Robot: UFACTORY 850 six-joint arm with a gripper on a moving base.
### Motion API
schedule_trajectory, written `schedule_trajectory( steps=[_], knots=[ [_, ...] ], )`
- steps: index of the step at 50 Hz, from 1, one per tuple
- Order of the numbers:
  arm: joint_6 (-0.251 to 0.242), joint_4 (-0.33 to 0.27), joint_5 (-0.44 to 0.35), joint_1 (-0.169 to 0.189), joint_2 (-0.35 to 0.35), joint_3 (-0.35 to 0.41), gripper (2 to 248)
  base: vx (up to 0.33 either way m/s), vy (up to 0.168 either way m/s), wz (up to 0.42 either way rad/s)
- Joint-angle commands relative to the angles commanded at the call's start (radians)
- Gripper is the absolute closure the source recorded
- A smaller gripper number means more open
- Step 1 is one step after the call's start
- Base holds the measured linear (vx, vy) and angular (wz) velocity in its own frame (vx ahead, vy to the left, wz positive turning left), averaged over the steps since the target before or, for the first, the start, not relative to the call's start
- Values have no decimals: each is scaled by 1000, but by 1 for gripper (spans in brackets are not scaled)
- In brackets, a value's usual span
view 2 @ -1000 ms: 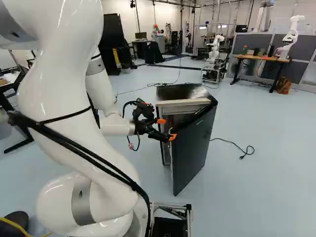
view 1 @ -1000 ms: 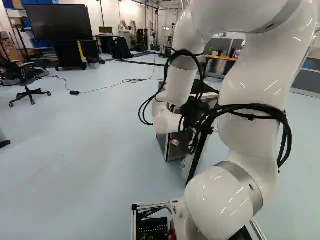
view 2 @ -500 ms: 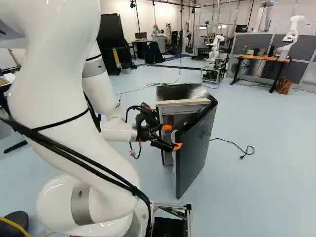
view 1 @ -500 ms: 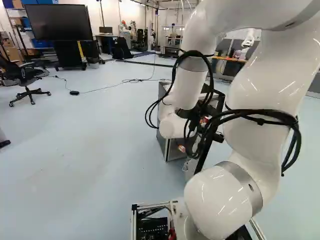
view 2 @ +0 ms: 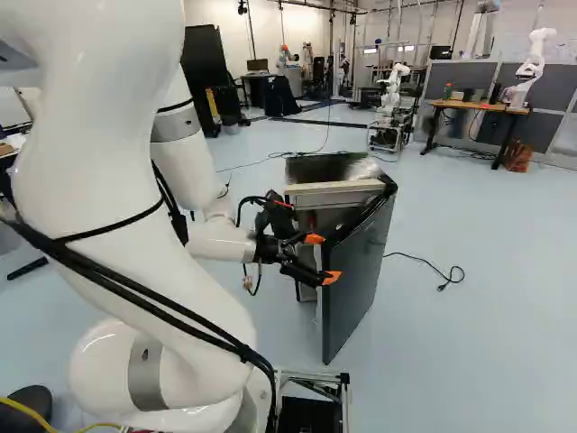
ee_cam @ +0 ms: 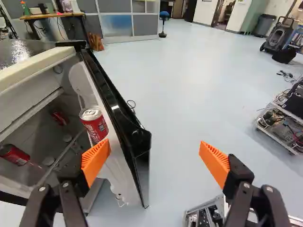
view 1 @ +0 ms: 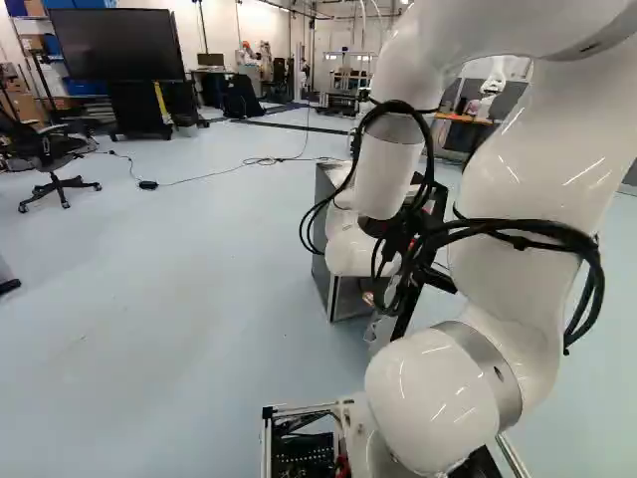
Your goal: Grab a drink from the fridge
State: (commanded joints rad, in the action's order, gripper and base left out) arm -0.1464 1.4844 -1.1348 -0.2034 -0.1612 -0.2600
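1. While the fridge door (view 2: 356, 271) stands open, the gripper (view 2: 323, 259) is at its free edge, with its two fingers spread wide apart and nothing clamped between them.
2. Seen along the gripper (ee_cam: 155, 161), one orange pad (ee_cam: 96, 160) is on the door's inner side, and the other (ee_cam: 214, 163) is out past its dark outer face, over the floor (ee_cam: 180, 94). Whether the inner finger touches the door, I cannot tell.
3. A red drink can (ee_cam: 94, 124) with a silver top sits at the white inner side of the door, just ahead of that inner finger; contact between them is unclear.
4. Deeper in the fridge (view 2: 334, 188) is a second red can (ee_cam: 14, 154), along with another red shape, only dimly visible.
5. On the floor beside the fridge, at the right of the right base view, lies a black cord (view 2: 442, 275).
6. Farther back in that view are a bench (view 2: 478, 106) with small items and a white arm on it, and another robot (view 2: 388, 99) on a wheeled frame.
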Motion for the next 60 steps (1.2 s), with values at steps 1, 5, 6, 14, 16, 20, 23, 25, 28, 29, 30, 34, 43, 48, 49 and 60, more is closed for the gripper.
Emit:
schedule_trajectory(
  steps=[1, 5, 6, 14, 16, 20, 23, 25, 28, 29, 30, 34, 43, 48, 49, 60],
  knots=[
    [0, 0, 0, 1, -1, -2, 3, 0, 0, 0],
    [0, 0, 0, 2, -4, -6, 3, 0, 0, 0],
    [0, 0, 0, 2, -5, -6, 3, 0, 0, 0],
    [0, 0, 0, 3, -6, -8, 3, 0, 0, 0],
    [0, 0, 0, 3, -6, -8, 3, 0, 0, 0],
    [0, 0, 0, 3, -6, -8, 3, 0, 0, 0],
    [0, 0, 0, 3, -6, -8, 3, 0, 0, 0],
    [0, 0, 0, 3, -6, -8, 3, 0, 0, 0],
    [0, 0, 0, 3, -6, -9, 3, 0, 0, 0],
    [0, 0, 0, 3, -7, -9, 3, 0, 0, 0],
    [0, 0, 0, 3, -7, -10, 3, 0, 0, 0],
    [0, 0, 0, 4, -9, -13, 3, 0, 0, 0],
    [0, 0, 0, 6, -16, -23, 3, 0, 0, 0],
    [0, 0, 0, 7, -21, -29, 3, 0, 0, 0],
    [0, 0, 0, 7, -22, -30, 3, 0, 0, 0],
    [0, 0, 0, 10, -32, -45, 3, 0, 0, 0]
  ],
)
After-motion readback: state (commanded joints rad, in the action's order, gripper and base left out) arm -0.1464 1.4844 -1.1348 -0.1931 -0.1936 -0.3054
